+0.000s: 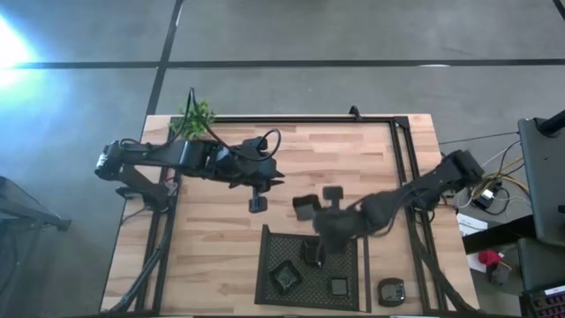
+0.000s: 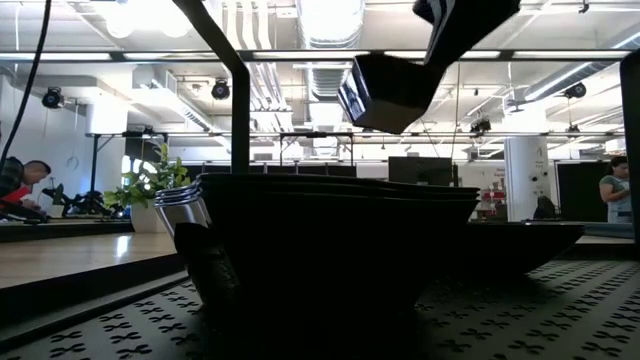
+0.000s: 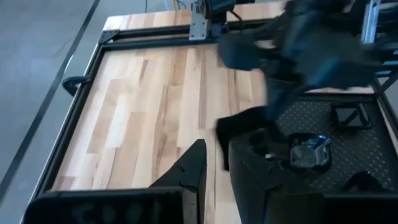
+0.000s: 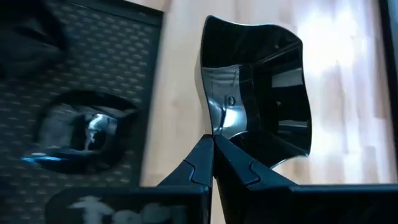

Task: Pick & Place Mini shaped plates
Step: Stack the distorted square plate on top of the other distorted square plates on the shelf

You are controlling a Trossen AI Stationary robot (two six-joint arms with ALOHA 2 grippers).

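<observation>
The mini shaped plates are small glossy black dishes. My right gripper (image 4: 213, 144) is shut on one with a wavy, squarish rim (image 4: 261, 93). The low view shows this plate (image 2: 385, 92) high in the air under that gripper (image 2: 455, 25). In the high view the right gripper (image 1: 328, 225) is blurred, just beyond the mesh tray (image 1: 265, 283). The held plate shows over the wood beside it. Three more rest in the tray (image 1: 285, 276) (image 1: 339, 285) (image 1: 312, 253). My left gripper (image 3: 216, 177) hangs open above bare wood, left of the tray. My right gripper pinches the plate's rim (image 4: 214, 127) at one side between its two fingertips. The fingers slant down from above, and the dish reaches out ahead of them. The plate is lifted clear and tilted, hanging over the wood beside the tray's edge.
One more plate (image 1: 391, 291) lies on the wood right of the tray. A green plant (image 1: 196, 115) stands at the far left corner. A black rail (image 1: 402, 177) frames the table. A small dark piece (image 1: 257, 204) shows by my left hand; what it is I cannot tell.
</observation>
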